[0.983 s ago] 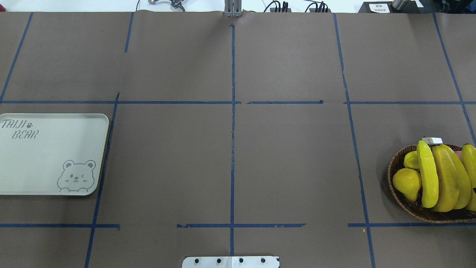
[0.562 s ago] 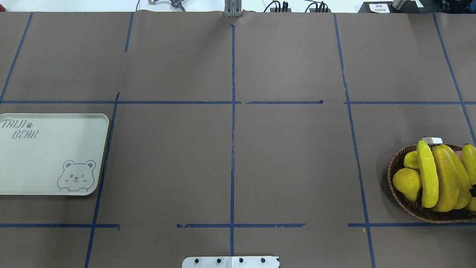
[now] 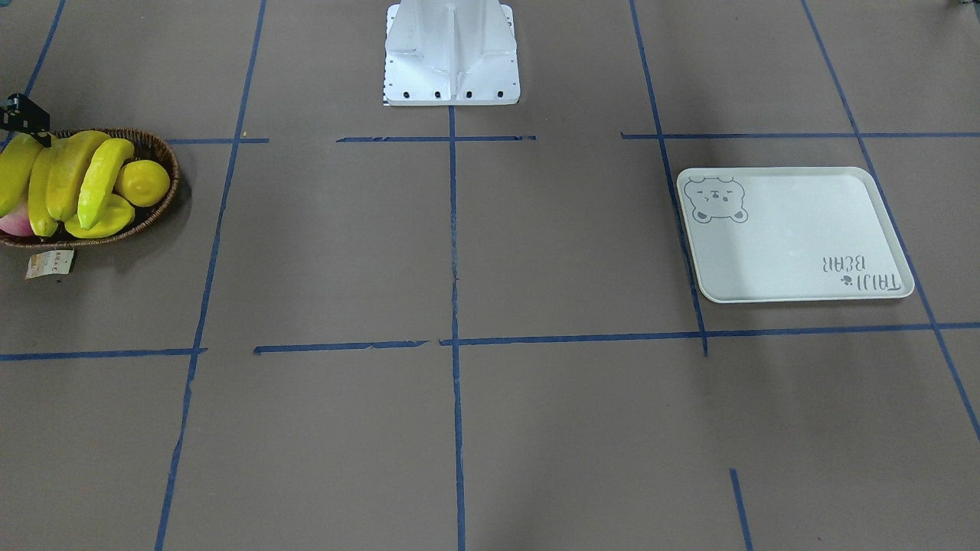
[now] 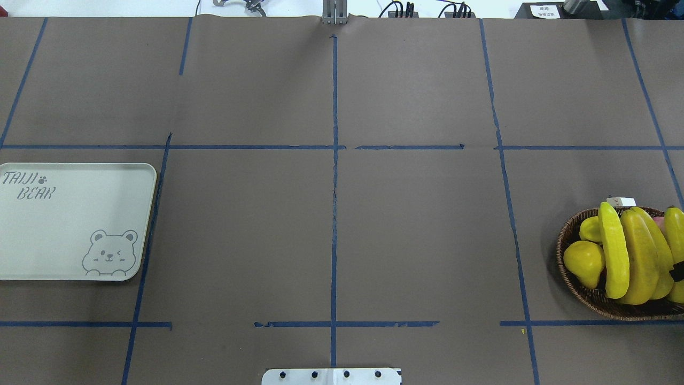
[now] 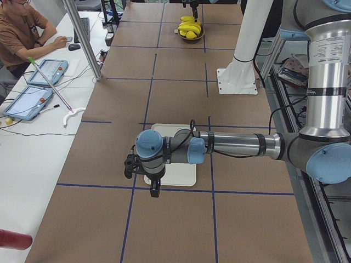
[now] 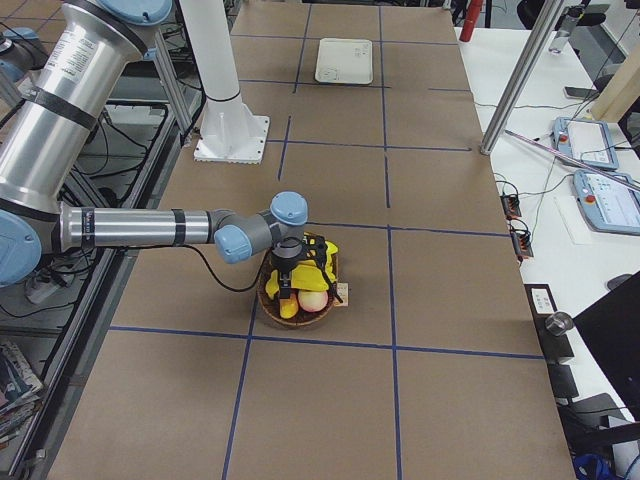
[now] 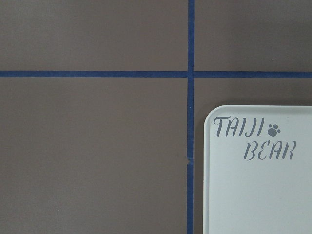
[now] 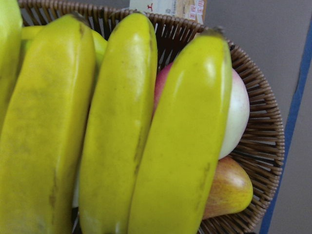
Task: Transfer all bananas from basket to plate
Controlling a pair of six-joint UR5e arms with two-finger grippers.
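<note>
Several yellow bananas (image 4: pixel 641 256) lie side by side in the dark wicker basket (image 4: pixel 573 282) at the table's right edge; they fill the right wrist view (image 8: pixel 117 126). My right gripper (image 6: pixel 293 278) hangs just above them. Only a dark sliver of it (image 4: pixel 677 271) shows in the overhead view, so I cannot tell if it is open. The pale bear-print plate (image 4: pixel 69 219) lies bare at the far left. My left gripper (image 5: pixel 154 189) hovers over the plate's edge (image 7: pixel 258 195); its fingers do not show in the wrist view.
A ridged starfruit (image 4: pixel 614 251) and a round yellow fruit (image 4: pixel 585 262) share the basket with a pink-white fruit (image 8: pixel 236 117). A paper tag (image 3: pixel 50 264) hangs from the basket. The robot base (image 3: pixel 452 53) stands at mid-table. Blue tape lines cross the brown table.
The dark tip of my right gripper has come down a little over the bananas at the overhead view's right edge. Nothing else has moved.
</note>
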